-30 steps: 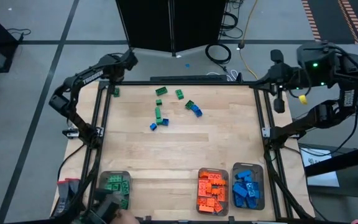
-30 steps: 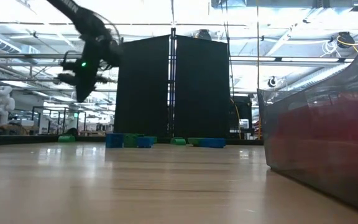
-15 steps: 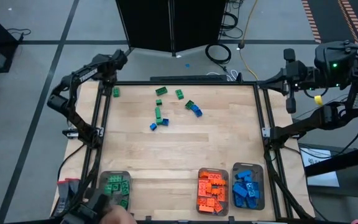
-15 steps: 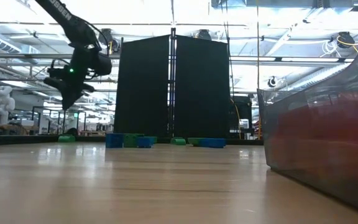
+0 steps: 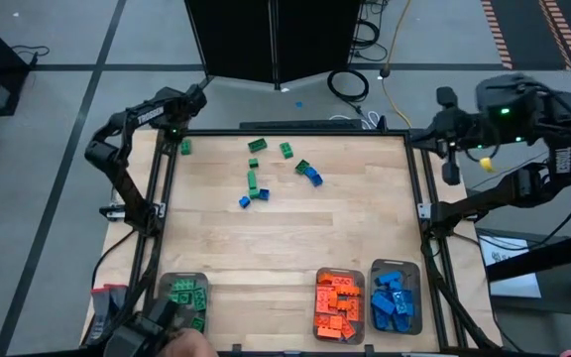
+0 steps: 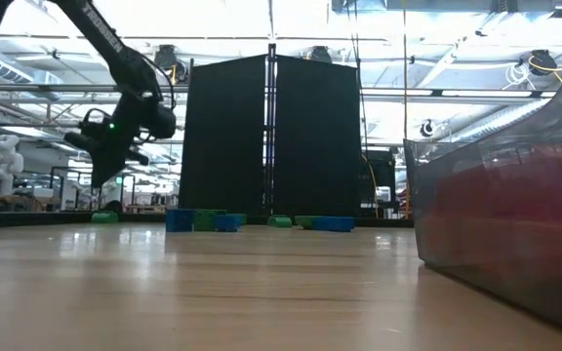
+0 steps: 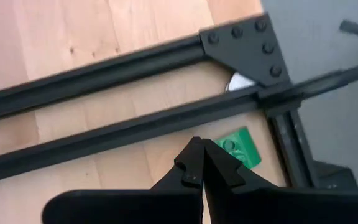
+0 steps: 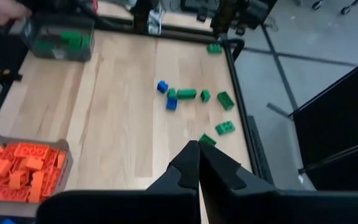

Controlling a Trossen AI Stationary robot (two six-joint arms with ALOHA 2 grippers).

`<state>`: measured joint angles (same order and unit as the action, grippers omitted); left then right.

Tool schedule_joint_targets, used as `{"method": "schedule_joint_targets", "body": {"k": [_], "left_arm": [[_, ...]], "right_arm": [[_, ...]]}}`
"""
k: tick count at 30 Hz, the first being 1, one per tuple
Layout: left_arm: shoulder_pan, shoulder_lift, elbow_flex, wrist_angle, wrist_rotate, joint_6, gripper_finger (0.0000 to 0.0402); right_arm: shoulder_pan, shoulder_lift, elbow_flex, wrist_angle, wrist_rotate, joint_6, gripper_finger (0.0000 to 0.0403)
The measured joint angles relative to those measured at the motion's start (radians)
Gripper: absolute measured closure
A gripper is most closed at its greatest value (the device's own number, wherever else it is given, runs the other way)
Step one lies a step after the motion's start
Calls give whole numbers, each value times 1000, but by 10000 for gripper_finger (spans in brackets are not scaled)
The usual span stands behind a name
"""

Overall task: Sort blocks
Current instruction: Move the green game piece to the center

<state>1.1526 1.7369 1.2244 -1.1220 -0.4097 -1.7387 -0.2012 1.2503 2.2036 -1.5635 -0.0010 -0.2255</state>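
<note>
Several loose blocks [image 5: 266, 169] lie scattered on the far half of the wooden table [image 5: 285, 243]: green ones and a few blue ones in a small cluster near the middle of the far edge, with one lone green block [image 5: 184, 147] apart at the far left corner. In the low view they show as a low row of blue and green pieces [image 6: 252, 221] at the far end of the tabletop.

The rest are already sorted at the near edge: green blocks in a clear tray [image 5: 183, 297] on the left, orange blocks in a tray [image 5: 337, 300] right of centre, and blue blocks in a tray [image 5: 395, 300] touching it on the right.

The left gripper [image 5: 198, 97] hangs over the far left corner of the table frame [image 5: 285, 129], its fingers pressed together and holding nothing. In the left wrist view the lone green block [image 7: 242, 146] lies just beside the closed fingertips [image 7: 194, 167], inside the frame rail.

The right gripper [image 5: 448, 164] sits off the table beyond the far right corner, fingers shut and empty, well apart from every block. From its wrist view the scattered cluster [image 8: 191, 96] lies ahead of the closed fingertips [image 8: 191, 163], the nearest green block just past them.

A person's hand [image 5: 176, 342] shows at the near edge beside the green tray.
</note>
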Motion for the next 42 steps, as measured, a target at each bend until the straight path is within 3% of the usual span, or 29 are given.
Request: {"method": "schedule_joint_targets", "body": {"k": [13, 28, 37, 42], "left_arm": [[0, 47, 0, 21, 9, 18, 402], [-10, 161, 0, 14, 64, 108, 402], [-35, 140, 22, -6, 200, 444, 402], [-70, 64, 71, -40, 194, 610, 402]], "right_arm": [[0, -19, -196, 73, 0, 9, 403], [0, -63, -214, 142, 0, 1, 403], [0, -66, -214, 144, 0, -44, 403], [0, -79, -214, 147, 0, -76, 403]]}}
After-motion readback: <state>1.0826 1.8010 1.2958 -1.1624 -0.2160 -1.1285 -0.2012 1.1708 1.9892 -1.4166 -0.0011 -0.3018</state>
